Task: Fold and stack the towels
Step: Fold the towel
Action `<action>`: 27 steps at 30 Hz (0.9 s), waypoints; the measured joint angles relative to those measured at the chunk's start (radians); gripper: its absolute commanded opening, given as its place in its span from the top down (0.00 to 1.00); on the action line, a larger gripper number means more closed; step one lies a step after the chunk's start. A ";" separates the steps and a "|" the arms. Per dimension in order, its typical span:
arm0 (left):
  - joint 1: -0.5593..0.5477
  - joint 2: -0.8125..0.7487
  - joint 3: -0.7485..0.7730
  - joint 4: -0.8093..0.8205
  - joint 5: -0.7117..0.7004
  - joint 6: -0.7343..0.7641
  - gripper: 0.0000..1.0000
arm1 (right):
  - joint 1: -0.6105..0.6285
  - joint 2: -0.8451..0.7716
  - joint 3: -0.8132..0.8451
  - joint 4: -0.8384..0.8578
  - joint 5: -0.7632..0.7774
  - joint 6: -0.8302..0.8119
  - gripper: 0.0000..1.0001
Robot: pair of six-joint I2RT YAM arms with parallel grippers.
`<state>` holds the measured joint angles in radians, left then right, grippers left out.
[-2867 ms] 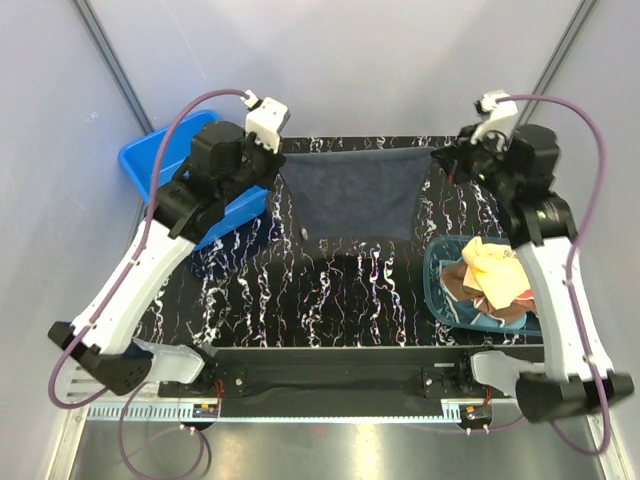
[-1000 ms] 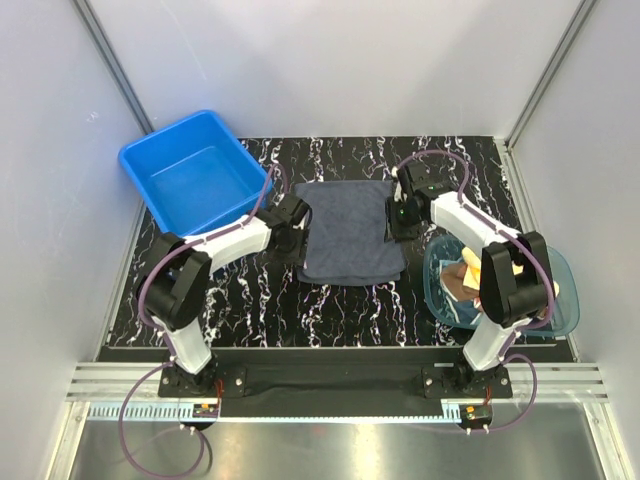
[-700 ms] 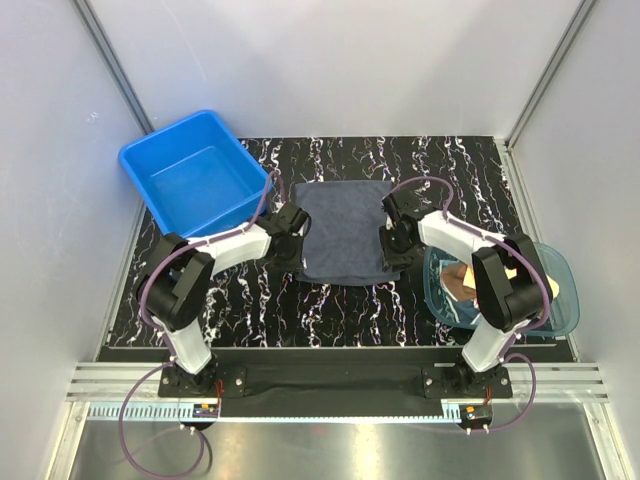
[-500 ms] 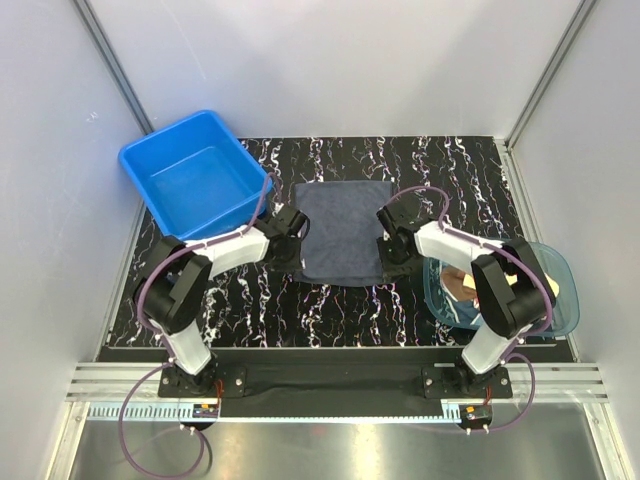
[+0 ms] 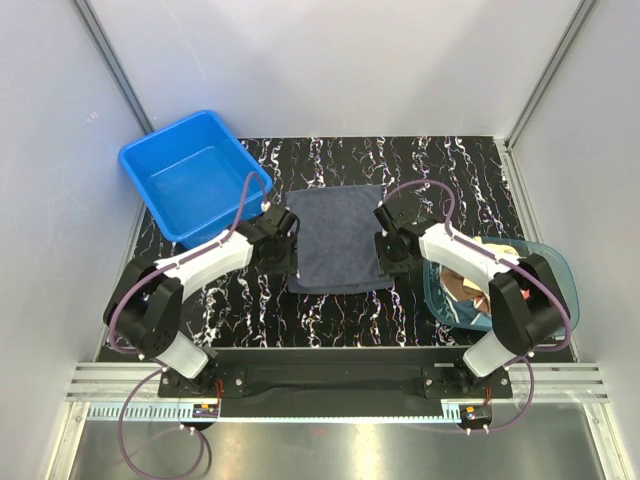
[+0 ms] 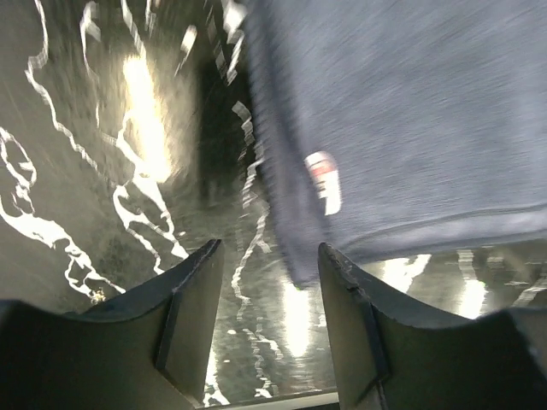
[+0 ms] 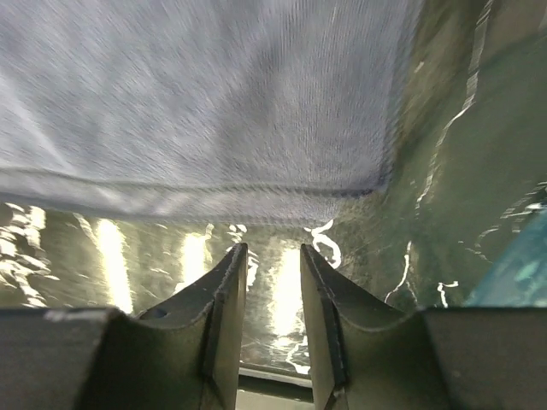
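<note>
A dark navy-grey towel (image 5: 338,238) lies flat on the black marbled table, also seen as towel (image 6: 402,128) and towel (image 7: 214,102). My left gripper (image 5: 283,262) is low at the towel's near-left corner and open; in the left wrist view the left gripper (image 6: 269,249) has the towel's corner between its fingertips. My right gripper (image 5: 391,263) is at the near-right corner; the right gripper (image 7: 272,256) stands open by a narrow gap, with nothing in it and the towel's hem just beyond. More towels, brown (image 5: 462,284) and yellow, sit bunched in the bowl.
A blue plastic tub (image 5: 190,175) stands at the table's far left. A translucent teal bowl (image 5: 560,275) sits at the right edge, close behind my right forearm; the bowl's rim (image 7: 521,265) shows in the right wrist view.
The towel, held up by both grippers earlier, now lies flat and released. Over the last second both grippers let go at its near corners, and the towel shifted slightly nearer.
</note>
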<state>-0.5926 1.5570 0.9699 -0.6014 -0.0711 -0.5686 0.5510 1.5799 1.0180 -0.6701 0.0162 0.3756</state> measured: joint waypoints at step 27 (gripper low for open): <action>0.000 0.093 -0.019 0.105 0.049 -0.111 1.00 | -0.135 0.131 0.049 0.021 0.033 0.092 0.72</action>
<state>-0.5926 1.6497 0.9504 -0.4965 -0.0223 -0.6792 0.4156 1.7107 1.0668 -0.6487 0.0494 0.4671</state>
